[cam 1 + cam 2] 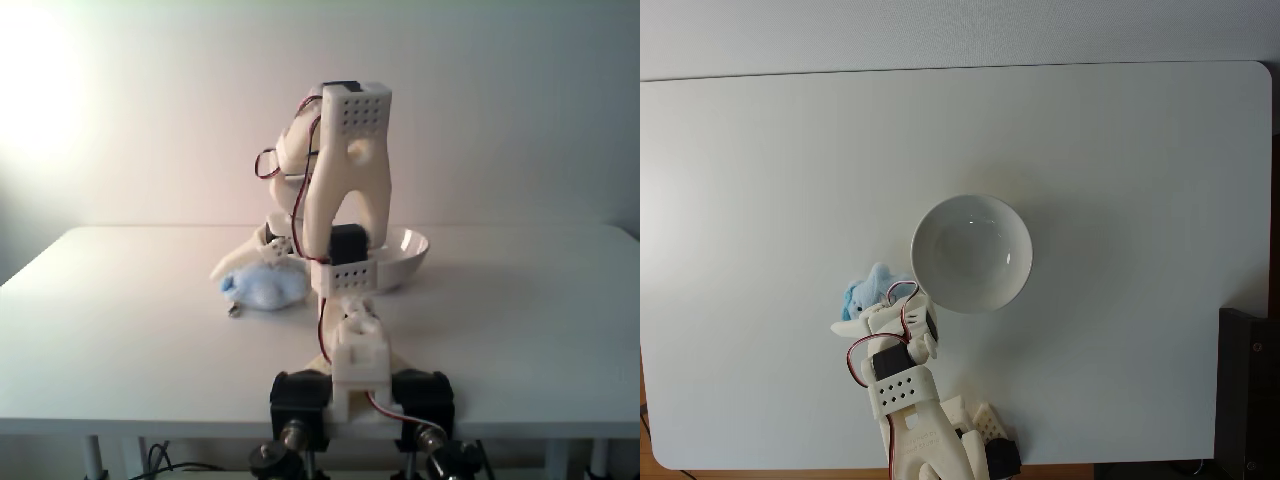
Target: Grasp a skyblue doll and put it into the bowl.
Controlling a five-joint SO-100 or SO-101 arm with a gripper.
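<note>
Skyblue doll (268,285): fluffy plush. Bowl (971,252): glossy white, smooth. Table (1120,150): matt white. Arm (345,190): white plastic.

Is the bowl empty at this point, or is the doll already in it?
Empty. From above, the bowl shows only its bare white inside; the skyblue doll lies on the table beside it, under the claw.

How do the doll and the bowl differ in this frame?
The doll is fluffy and pale blue; the bowl is glossy, plain white. The doll is smaller than the bowl. The gripper is right over the doll, while the bowl sits apart and empty. Both rest on the white table.
</note>
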